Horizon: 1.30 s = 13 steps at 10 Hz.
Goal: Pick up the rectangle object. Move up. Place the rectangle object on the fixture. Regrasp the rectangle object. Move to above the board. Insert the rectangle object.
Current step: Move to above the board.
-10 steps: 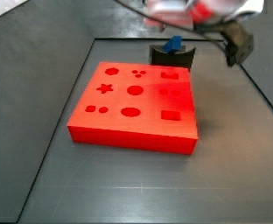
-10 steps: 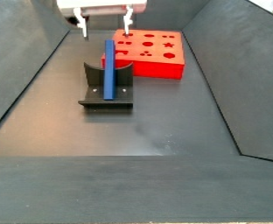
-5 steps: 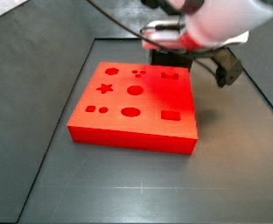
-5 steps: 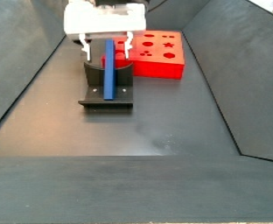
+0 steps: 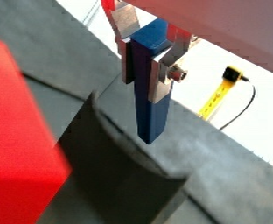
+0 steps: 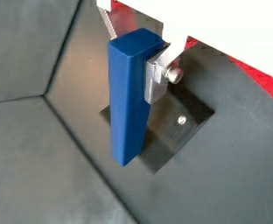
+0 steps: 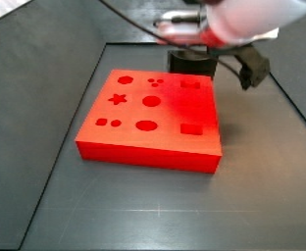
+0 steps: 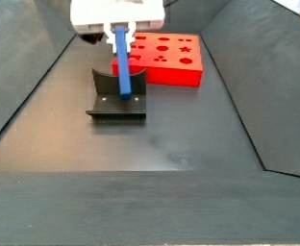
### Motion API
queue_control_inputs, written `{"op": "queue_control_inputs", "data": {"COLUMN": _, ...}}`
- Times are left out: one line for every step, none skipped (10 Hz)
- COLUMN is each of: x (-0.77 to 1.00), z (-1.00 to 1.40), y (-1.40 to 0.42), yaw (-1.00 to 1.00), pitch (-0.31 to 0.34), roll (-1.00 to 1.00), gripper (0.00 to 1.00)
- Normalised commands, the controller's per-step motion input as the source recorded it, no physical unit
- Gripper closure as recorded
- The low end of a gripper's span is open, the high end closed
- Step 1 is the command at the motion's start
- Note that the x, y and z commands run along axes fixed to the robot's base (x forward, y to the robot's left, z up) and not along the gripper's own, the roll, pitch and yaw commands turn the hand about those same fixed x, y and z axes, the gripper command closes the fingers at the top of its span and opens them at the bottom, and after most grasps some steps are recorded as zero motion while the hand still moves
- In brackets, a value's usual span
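The rectangle object (image 8: 120,65), a slim blue bar, hangs steeply above the dark fixture (image 8: 114,104) with its lower end out of the recess. My gripper (image 8: 118,38) is shut on the bar's upper end. In both wrist views the silver fingers (image 5: 168,63) (image 6: 161,68) press flat against the sides of the blue bar (image 5: 150,87) (image 6: 132,96), above the fixture (image 5: 115,175) (image 6: 184,127). The orange-red board (image 7: 149,116) (image 8: 167,56) with shaped holes lies just beside the fixture (image 7: 191,65), which my arm partly hides in that side view.
Sloping dark walls (image 8: 37,86) enclose the floor on both sides. A yellow tape measure (image 5: 226,87) lies outside the work area. Dark open floor (image 8: 165,144) stretches in front of the fixture.
The gripper came down from above the fixture onto the bar's upper end and its fingers closed on it. The bar has now been lifted out of the fixture. The board has not moved.
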Motion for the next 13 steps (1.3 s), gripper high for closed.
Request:
{"op": "queue_control_inputs", "data": {"x": -0.19, "z": 1.0, "y": 0.04, "yaw": 0.0, "pitch": -0.058, "roll": 0.1, "gripper": 1.0}}
{"op": "queue_control_inputs", "data": {"x": -0.19, "z": 1.0, "y": 0.04, "yaw": -0.01, "pitch": -0.063, "roll": 0.06, "gripper": 1.0}}
{"op": "queue_control_inputs", "data": {"x": -0.18, "z": 1.0, "y": 0.04, "yaw": -0.03, "pitch": -0.055, "roll": 0.03, "gripper": 1.0}}
{"op": "queue_control_inputs", "data": {"x": -0.18, "z": 1.0, "y": 0.04, "yaw": -0.05, "pitch": -0.042, "roll": 0.01, "gripper": 1.0}}
{"op": "queue_control_inputs", "data": {"x": -0.17, "z": 1.0, "y": 0.03, "yaw": -0.06, "pitch": -0.017, "roll": -0.01, "gripper": 1.0}}
{"op": "queue_control_inputs", "data": {"x": -0.17, "z": 1.0, "y": 0.03, "yaw": -0.07, "pitch": 0.007, "roll": -0.02, "gripper": 1.0}}
{"op": "queue_control_inputs", "data": {"x": -0.16, "z": 1.0, "y": 0.03, "yaw": -0.07, "pitch": 0.032, "roll": -0.03, "gripper": 1.0}}
{"op": "queue_control_inputs", "data": {"x": -0.15, "z": 1.0, "y": 0.02, "yaw": -0.06, "pitch": 0.065, "roll": -0.03, "gripper": 1.0}}
{"op": "queue_control_inputs", "data": {"x": -0.14, "z": 1.0, "y": 0.02, "yaw": -0.04, "pitch": 0.086, "roll": -0.03, "gripper": 1.0}}
{"op": "queue_control_inputs", "data": {"x": -0.13, "z": 1.0, "y": 0.01, "yaw": -0.02, "pitch": 0.099, "roll": -0.04, "gripper": 1.0}}
{"op": "queue_control_inputs", "data": {"x": -0.13, "z": 1.0, "y": 0.01, "yaw": 0.0, "pitch": 0.102, "roll": -0.05, "gripper": 1.0}}
{"op": "queue_control_inputs", "data": {"x": -0.11, "z": 0.92, "y": 0.0, "yaw": 0.03, "pitch": 0.102, "roll": -0.05, "gripper": 1.0}}
{"op": "queue_control_inputs", "data": {"x": -0.08, "z": 0.74, "y": 0.0, "yaw": 0.04, "pitch": 0.101, "roll": -0.05, "gripper": 1.0}}
